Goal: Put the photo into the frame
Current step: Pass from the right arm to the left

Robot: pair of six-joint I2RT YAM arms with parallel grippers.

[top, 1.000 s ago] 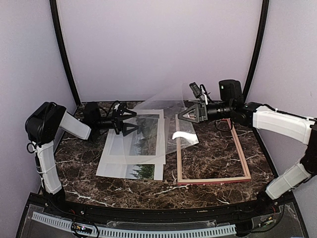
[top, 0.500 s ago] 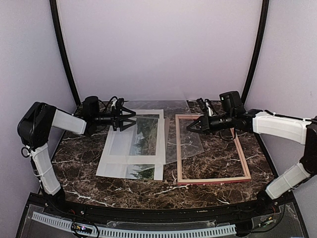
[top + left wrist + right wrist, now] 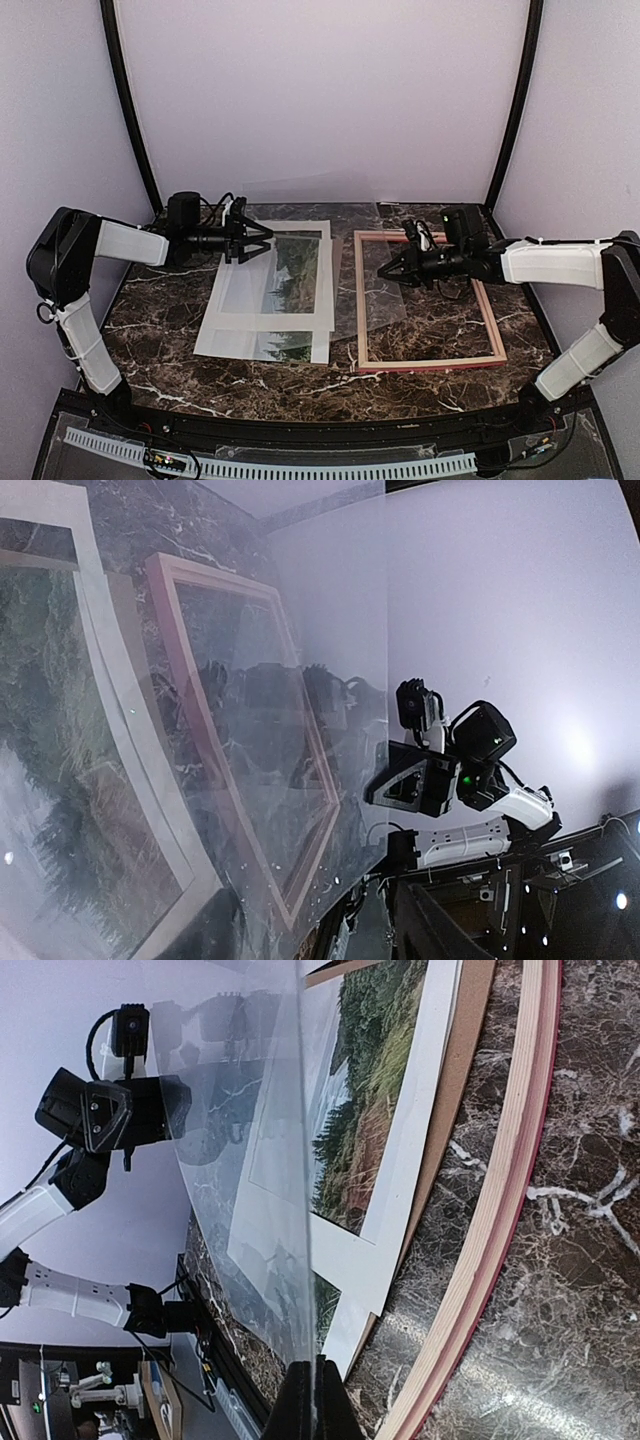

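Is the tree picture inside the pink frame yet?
Out. The photo lies beside the frame, under the white mat; the marble table shows through the frame.

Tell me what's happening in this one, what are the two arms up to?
The right gripper is shut on an edge of the clear sheet, holding it tilted over the frame's left side. The frame lies flat on the table, marble showing through. The photo lies left of it under a white mat. The left gripper hovers, jaws apart, at that stack's far edge; whether it touches the sheet is unclear.
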